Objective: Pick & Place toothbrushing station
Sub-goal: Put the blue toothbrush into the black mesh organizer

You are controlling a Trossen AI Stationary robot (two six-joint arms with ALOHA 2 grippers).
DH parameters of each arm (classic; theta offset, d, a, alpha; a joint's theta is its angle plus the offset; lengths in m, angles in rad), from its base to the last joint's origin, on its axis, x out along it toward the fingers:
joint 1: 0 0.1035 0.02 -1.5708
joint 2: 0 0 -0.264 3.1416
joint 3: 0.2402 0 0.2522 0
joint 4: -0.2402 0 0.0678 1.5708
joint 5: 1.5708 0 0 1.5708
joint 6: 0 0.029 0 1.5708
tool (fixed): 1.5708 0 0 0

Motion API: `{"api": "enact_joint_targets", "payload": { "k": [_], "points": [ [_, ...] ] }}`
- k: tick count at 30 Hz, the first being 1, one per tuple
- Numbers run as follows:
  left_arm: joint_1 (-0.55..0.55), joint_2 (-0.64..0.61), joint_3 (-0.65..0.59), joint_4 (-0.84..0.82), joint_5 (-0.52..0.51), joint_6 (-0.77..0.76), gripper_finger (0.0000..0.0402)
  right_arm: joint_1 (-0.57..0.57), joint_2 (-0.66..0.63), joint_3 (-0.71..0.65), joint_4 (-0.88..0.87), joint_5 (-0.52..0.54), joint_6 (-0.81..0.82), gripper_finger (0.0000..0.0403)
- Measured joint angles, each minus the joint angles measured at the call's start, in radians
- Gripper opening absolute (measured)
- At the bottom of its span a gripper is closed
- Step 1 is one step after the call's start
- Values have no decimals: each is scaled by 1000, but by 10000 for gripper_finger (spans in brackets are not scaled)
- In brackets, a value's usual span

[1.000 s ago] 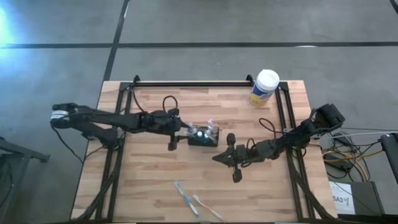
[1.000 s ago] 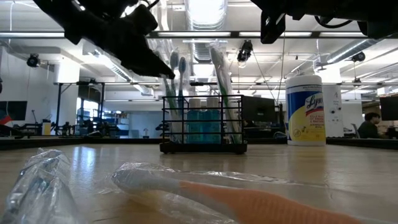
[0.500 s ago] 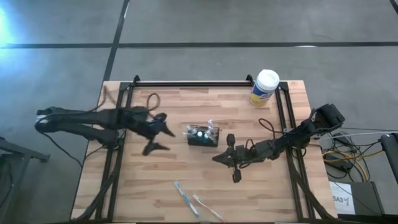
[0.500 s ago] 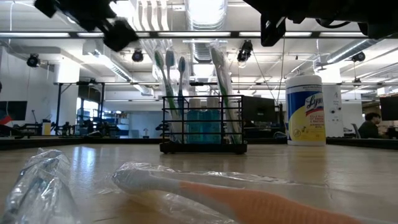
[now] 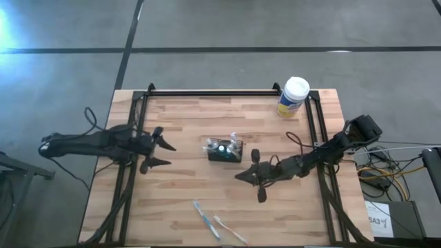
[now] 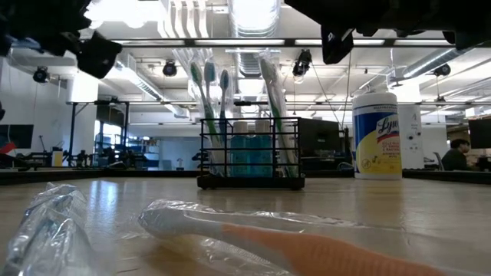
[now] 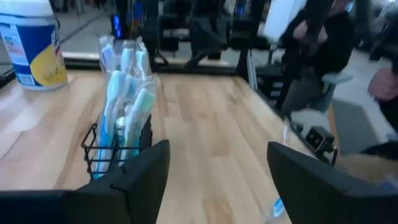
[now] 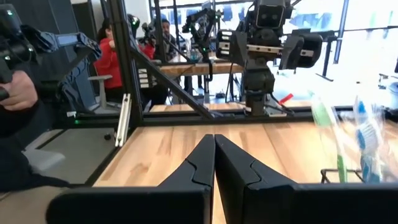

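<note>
Black mesh toothbrushing station (image 5: 225,149) stands mid-frame, holding brushes; two wrapped toothbrushes (image 5: 213,221) remain at lower centre. Left gripper (image 5: 160,153), fingers apart, frame-left, empty. Right gripper (image 5: 256,176) closed, idle. Roughly half done.

Grey concrete floor (image 5: 227,31) surrounds the wooden table (image 5: 179,189); ceiling strip lights (image 6: 253,15) brighten the workshop behind.
</note>
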Motion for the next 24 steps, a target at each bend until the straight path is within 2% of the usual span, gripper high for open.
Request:
{"api": "enact_joint_targets", "payload": {
  "k": [4, 7, 12, 16, 18, 24],
  "points": [
    [0, -88, -95, 47, 1, -22, 228, 0, 0, 0, -36, 0, 49, 8],
    [0, -120, -161, 103, 1, -40, 157, 0, 0, 0, -44, 0, 92, 8],
    [0, -141, -189, 163, 6, -39, 22, 0, 0, 2, -67, -1, 158, 8],
    [0, -137, -197, 147, 20, -42, 15, 0, 0, 43, -132, -1, 206, 8],
    [0, -138, -197, 149, 26, -42, 16, 1, 0, 90, -223, -1, 229, 8],
    [0, -138, -197, 141, 27, -60, 6, 41, 16, 368, -797, 0, 339, 8]
  ]
}}
